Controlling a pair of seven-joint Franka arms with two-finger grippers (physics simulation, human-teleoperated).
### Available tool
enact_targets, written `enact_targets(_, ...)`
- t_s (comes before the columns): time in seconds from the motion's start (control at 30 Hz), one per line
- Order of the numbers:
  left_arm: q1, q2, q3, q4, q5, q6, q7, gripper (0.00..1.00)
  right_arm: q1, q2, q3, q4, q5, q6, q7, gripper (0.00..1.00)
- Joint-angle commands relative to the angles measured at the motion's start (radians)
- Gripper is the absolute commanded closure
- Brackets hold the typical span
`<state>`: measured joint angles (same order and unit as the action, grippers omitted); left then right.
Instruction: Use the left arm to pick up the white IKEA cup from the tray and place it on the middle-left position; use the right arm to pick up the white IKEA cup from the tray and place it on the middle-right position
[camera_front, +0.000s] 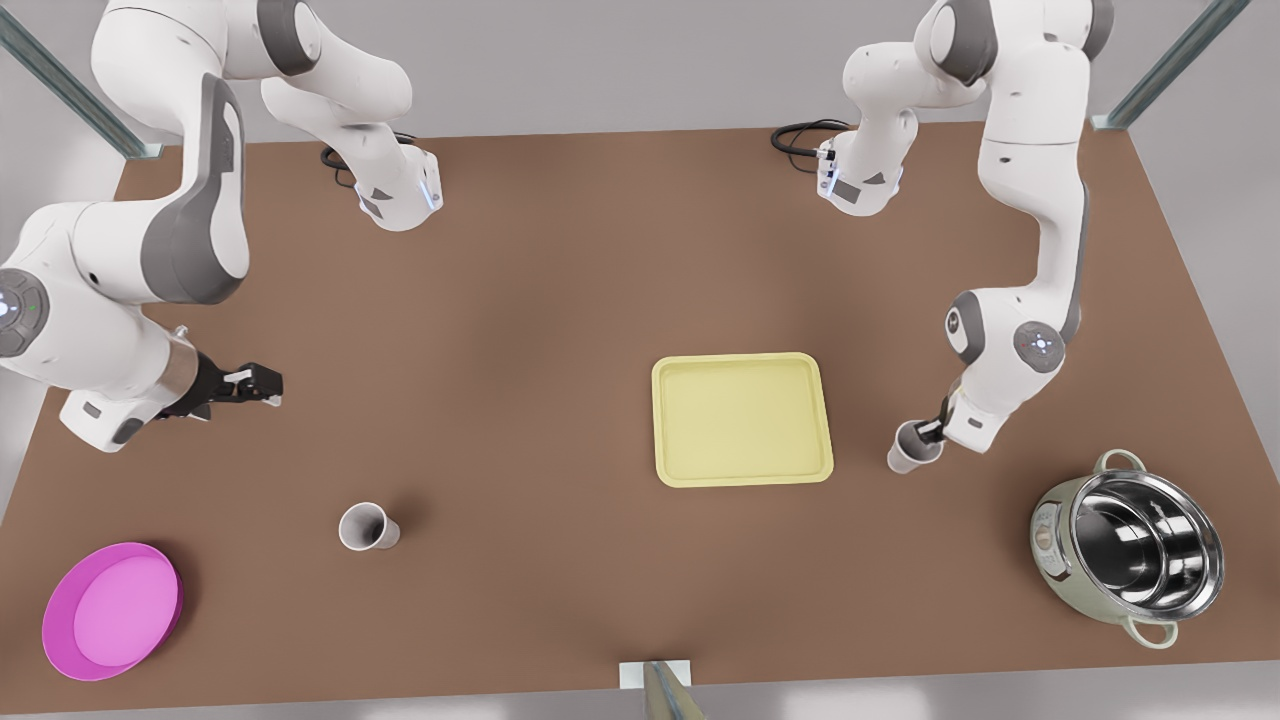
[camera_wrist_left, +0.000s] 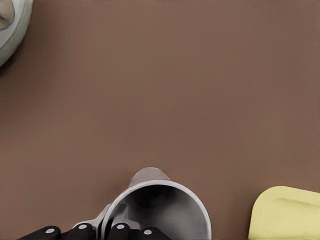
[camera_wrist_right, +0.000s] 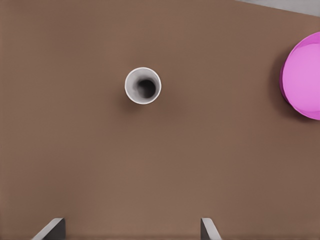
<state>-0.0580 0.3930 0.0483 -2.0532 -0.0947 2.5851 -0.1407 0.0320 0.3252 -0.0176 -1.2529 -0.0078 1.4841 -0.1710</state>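
Brown tabletop spreads under both arms. Left gripper (camera_front: 925, 432) clamps the rim of a white cup (camera_front: 908, 447) just off the tray (camera_front: 742, 419) at its 3 o'clock, apparently near release. Right gripper (camera_front: 262, 383) hangs open and apart from the other cup (camera_front: 366, 526), which stands upright at its 5 o'clock, seemingly already placed. Magenta dish (camera_front: 112, 610) and steel pot (camera_front: 1135, 547) sit well clear; nothing obstructs.

I can't read any words, numbers or signs on anything here, not even on the cooker's (camera_front: 1128, 561) little panel.
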Motion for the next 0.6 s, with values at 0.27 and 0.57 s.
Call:
enact_targets(0.27, 0.004, -0.002, -0.002, 0.004, -0.077, 0.084, 0.213, 0.85, -0.001, -0.002, -0.001, 0.0, -0.003, -0.004, 0.024, 0.0)
enact_targets(0.57, 0.006, 0.01, -0.002, 0.008, -0.077, -0.086, 0.217, 0.85, -0.001, -0.002, -0.001, 0.0, -0.005, -0.005, 0.022, 0.0)
